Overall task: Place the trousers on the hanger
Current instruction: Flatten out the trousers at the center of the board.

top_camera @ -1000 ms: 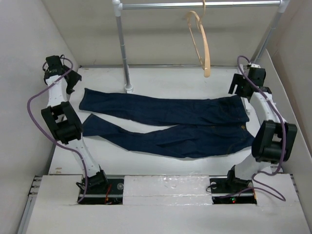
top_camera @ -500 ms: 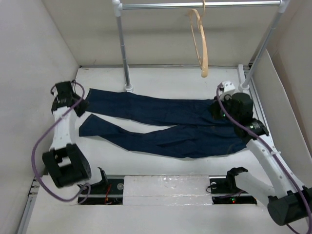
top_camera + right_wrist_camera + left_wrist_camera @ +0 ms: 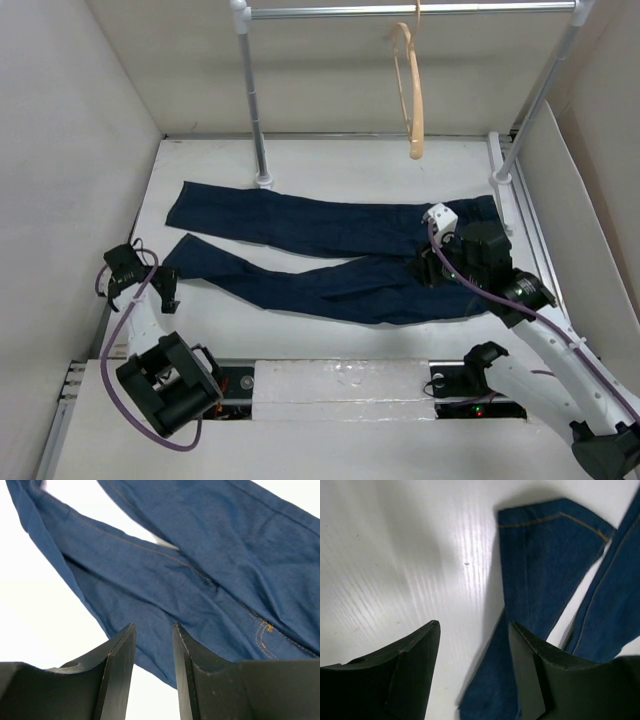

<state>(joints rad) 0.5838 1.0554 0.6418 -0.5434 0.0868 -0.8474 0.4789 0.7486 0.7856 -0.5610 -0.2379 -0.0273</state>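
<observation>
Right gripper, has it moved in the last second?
Yes. The right gripper came nearer and leftward from the right rail post, now over the trousers.

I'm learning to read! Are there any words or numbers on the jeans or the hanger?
None: no word, label, brand, number or sign can be read in any view.
The trousers show only orange stitching, not letters.
The hanger is plain.

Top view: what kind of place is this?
Most likely a robot test booth, not a home. Plain white walls box in a white table, two robot arms are bolted at its near edge, and a metal rail holds one hanger.
</observation>
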